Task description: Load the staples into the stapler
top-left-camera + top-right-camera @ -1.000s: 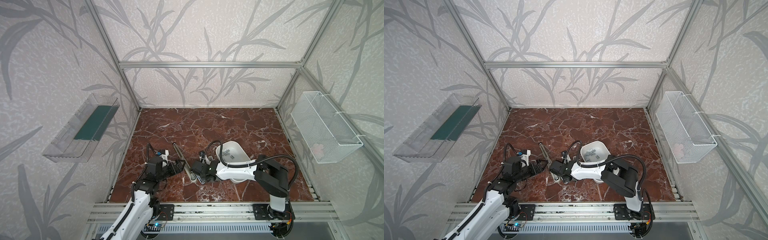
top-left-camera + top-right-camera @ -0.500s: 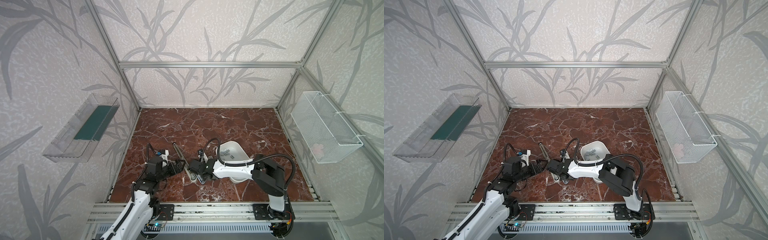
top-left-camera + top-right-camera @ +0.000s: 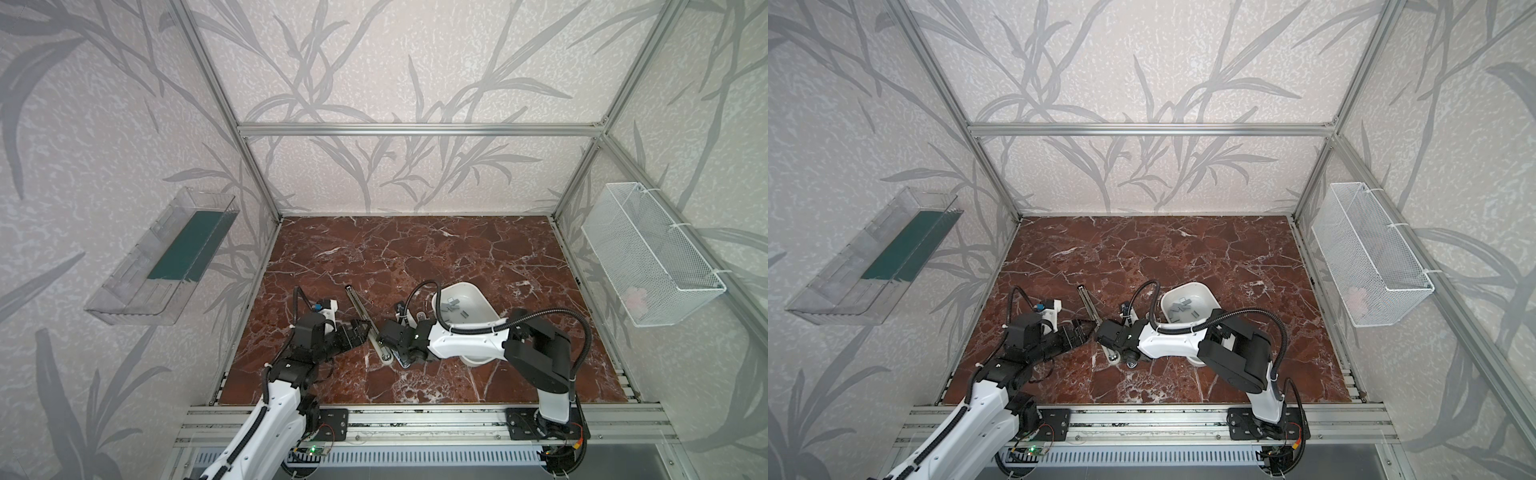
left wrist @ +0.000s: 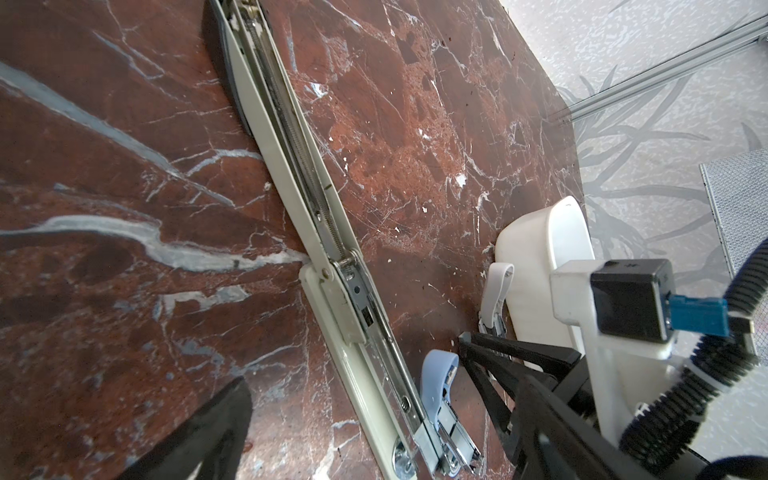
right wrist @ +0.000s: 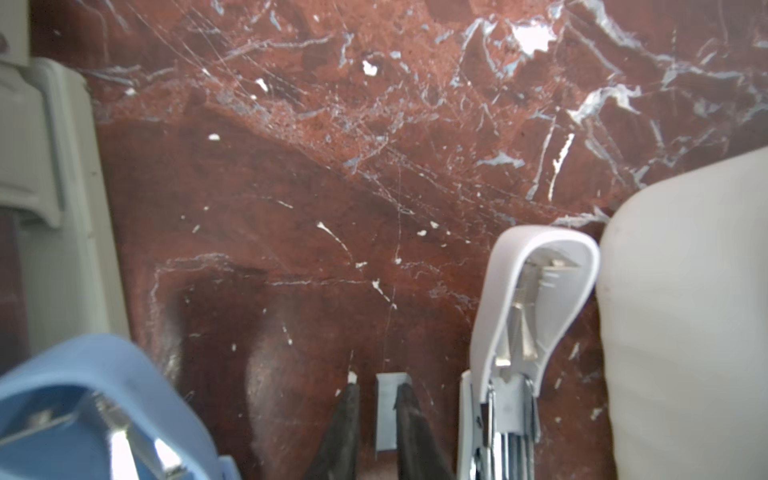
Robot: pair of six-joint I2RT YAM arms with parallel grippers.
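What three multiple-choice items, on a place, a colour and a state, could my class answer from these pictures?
1. Where do the loose staples lie? A) in a cardboard box B) in the white tub C) in a glass jar
2. What colour is the small stapler beside the long beige stapler? A) red B) green C) blue
3. What is the right gripper doing? A) closing on a staple strip B) standing wide open C) gripping a pen
Answers: B, grey strips show inside the tub; C, its cap is blue; A, the right wrist view shows the strip between the open fingers.
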